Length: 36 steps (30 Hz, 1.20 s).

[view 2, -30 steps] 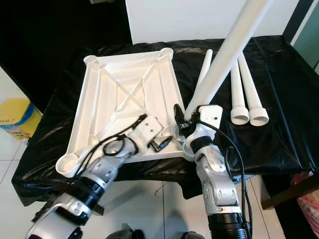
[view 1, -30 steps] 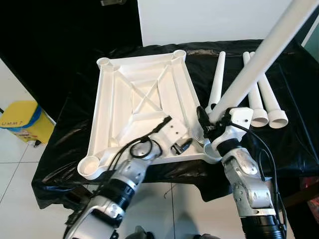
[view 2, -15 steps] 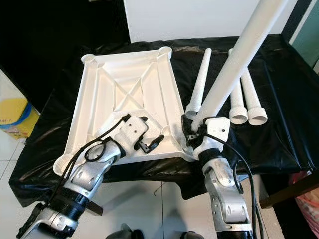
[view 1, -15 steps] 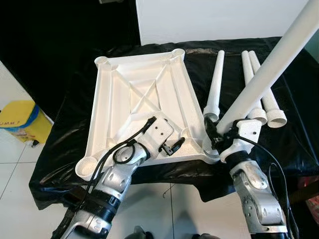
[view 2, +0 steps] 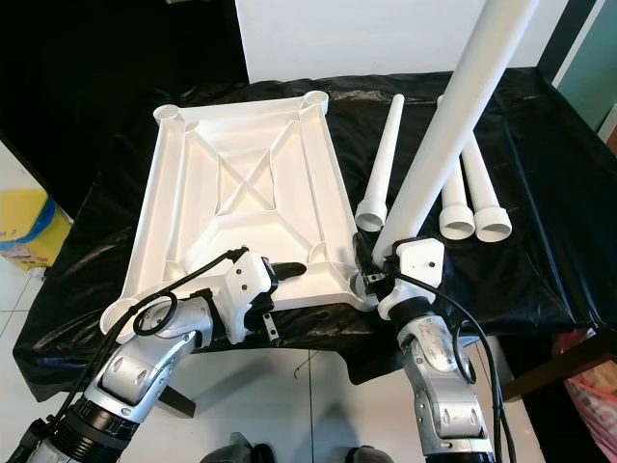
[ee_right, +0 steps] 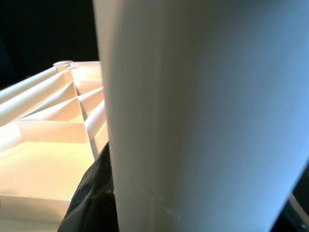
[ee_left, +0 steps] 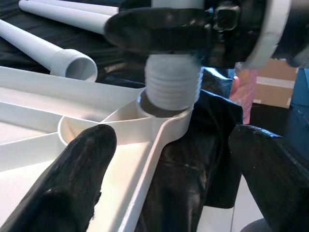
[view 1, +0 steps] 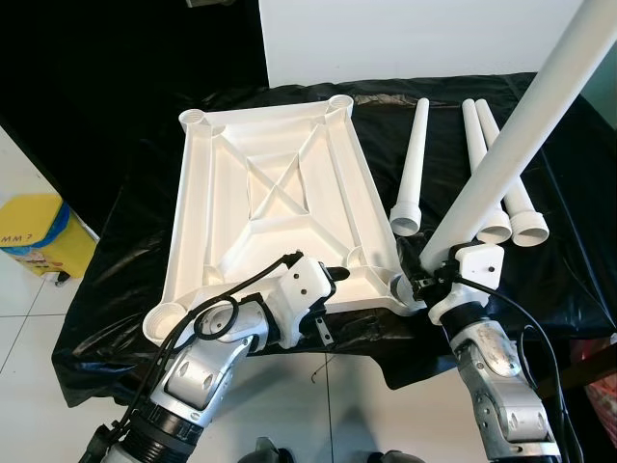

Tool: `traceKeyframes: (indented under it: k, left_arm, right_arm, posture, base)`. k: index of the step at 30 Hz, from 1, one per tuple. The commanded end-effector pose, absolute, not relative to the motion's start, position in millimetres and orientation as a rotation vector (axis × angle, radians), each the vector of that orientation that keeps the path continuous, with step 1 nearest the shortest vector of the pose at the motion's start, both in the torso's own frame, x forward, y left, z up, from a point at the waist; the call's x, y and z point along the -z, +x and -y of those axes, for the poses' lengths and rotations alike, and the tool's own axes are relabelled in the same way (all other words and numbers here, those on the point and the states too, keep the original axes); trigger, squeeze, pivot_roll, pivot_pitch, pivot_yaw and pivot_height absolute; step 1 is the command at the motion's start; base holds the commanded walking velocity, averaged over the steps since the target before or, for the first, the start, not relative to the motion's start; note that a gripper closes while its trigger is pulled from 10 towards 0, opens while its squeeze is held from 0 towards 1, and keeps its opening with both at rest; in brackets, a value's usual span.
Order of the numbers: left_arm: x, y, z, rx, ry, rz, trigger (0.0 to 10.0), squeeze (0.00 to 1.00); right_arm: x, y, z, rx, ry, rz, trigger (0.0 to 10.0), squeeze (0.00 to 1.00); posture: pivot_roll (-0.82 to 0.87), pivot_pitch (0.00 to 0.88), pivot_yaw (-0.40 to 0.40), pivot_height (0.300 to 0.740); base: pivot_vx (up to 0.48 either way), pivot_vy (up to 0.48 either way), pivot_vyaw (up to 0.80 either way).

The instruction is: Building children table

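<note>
- Left eye view: we find the white tabletop lying underside-up on the black-covered bench, a round socket at each corner.
- Our right hand is clamped on the lower end of a long white leg, just above its threaded tip. The leg's long axis stands about upright.
- Left wrist view: the leg's threaded end sits directly over the near-right corner socket, at its mouth. Whether the threads have bitten we cannot tell.
- Our left hand sits at the tabletop's near edge, just left of that socket, fingers apart and gripping nothing; one lies over the tray's inner face, the other hangs outside the rim.
- Three more legs lie on the bench to the right of the tabletop, wide ends toward us.
- Judgement: the deciding relation is leg axis against socket axis. The leg stands about upright, so we judge it needs keeping upright over the socket while turning; otherwise cross-threading is the risk. The right hand is already on the part; the left is nearest to steady the tabletop.
</note>
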<state>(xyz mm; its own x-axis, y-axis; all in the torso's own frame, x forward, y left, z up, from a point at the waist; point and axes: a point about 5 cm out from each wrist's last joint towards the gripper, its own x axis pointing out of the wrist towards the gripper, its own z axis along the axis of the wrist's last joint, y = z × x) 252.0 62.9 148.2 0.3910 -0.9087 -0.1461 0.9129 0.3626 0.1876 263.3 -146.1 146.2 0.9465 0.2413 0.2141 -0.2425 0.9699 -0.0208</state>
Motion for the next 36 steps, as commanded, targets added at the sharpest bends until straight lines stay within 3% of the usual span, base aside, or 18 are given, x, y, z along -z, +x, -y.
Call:
traceKeyframes:
  k: [1,36]
  left_arm:
    - [-149.7,247.3,-60.4,1.204,0.229,-0.035,10.0,0.00]
    - [-152.1,245.7,-68.3,1.156,0.233,-0.081,10.0,0.00]
  right_arm:
    - [-128.8,264.9,143.6,-0.262,-0.005,0.131,10.0,0.00]
    - [-99.5,253.8,140.7,-0.409,-0.182,0.113,10.0,0.00]
  posture:
    - [-0.03,0.102,0.038,0.740]
    - [-0.01,0.101,0.040,0.740]
  base:
    - [0.000,0.000,0.00]
    - [0.000,0.000,0.00]
